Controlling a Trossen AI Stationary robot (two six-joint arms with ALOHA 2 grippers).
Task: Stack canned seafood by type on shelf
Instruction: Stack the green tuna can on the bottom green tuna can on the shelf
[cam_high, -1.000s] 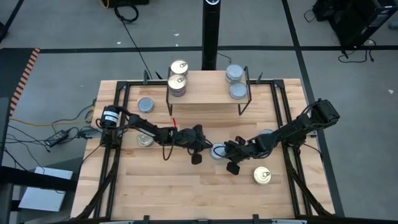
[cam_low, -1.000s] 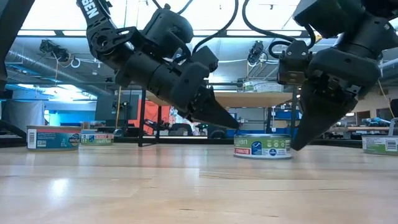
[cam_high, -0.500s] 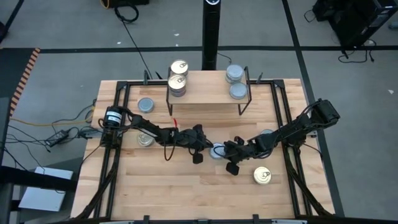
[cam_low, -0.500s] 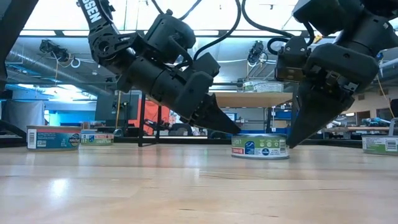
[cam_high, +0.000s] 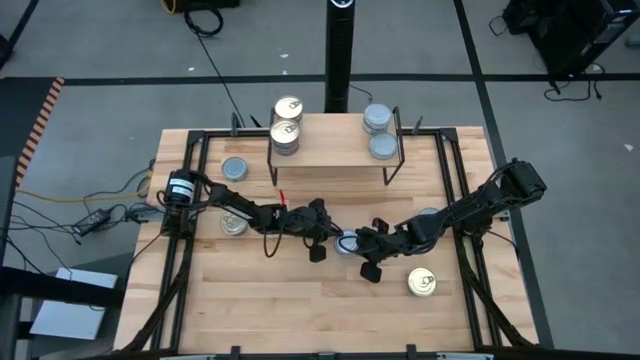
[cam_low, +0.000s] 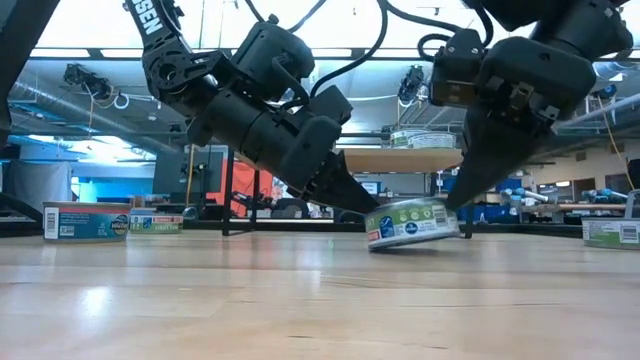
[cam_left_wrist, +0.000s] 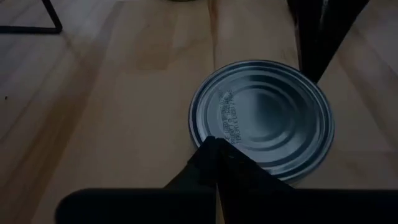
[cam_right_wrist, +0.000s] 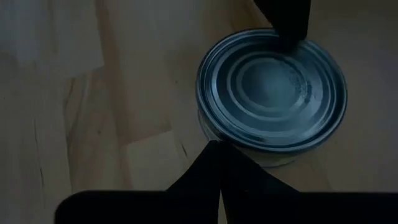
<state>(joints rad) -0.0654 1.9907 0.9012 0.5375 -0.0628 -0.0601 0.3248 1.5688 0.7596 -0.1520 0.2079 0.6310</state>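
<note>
Your tin (cam_low: 413, 222) sits mid-table, in front of the shelf (cam_high: 335, 152), and it is tilted: the low view shows one edge lifted off the wood while the other rests on it. Its plain blue-grey top faces up. The left gripper (cam_low: 372, 208) has its fingers clenched together into a point, and that tip presses on the tin's rim on one side. The right gripper (cam_low: 452, 203) is clenched too, with its tip at the opposite edge of the tin, so the tin is pinched between two closed tips, not grasped by either.

On the shelf you have two gold-topped stacks (cam_high: 286, 124) at the left end and two blue-grey tins (cam_high: 378, 131) at the right. Loose tins lie around: one gold-topped (cam_high: 421, 283) near the right arm, others (cam_high: 234, 169) by the left arm.
</note>
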